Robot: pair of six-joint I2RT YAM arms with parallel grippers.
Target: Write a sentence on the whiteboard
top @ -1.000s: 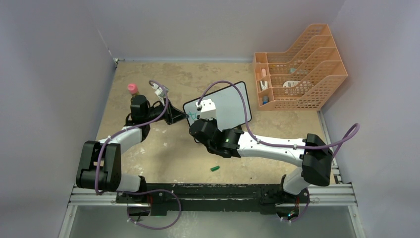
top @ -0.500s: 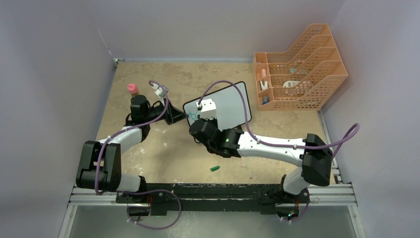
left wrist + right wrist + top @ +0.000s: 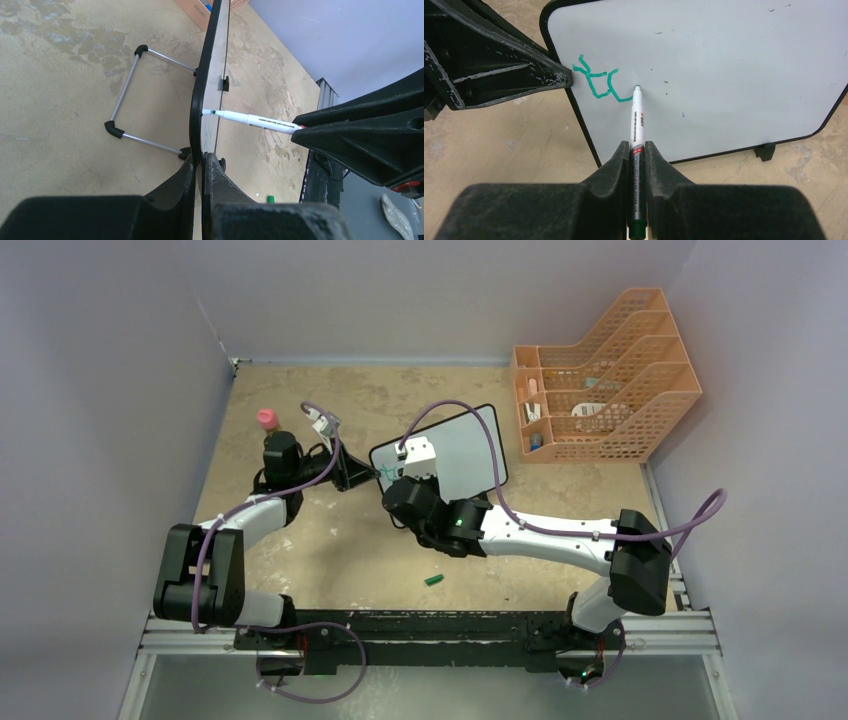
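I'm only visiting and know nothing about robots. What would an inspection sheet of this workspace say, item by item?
Surface: mottled tan table, stained.
Job's things: whiteboard standing, a few green strokes near one edge; marker tip on it.
Clutter: green cap, pink-topped object, orange rack.
Grippers: left gripper shut on the whiteboard's frame; right gripper shut on the marker.
Cables: purple cables, looping free.
Surroundings: plain walls.

Soft, even light falls from above, and the shadows under my arms on the counter [image 3: 335,545] are faint. Beyond my right pincer [image 3: 637,146] the whiteboard [image 3: 724,60] is evenly lit, a flat grey-white. Nearest the lens my dark fingers [image 3: 604,185] blur, their detail lost in black
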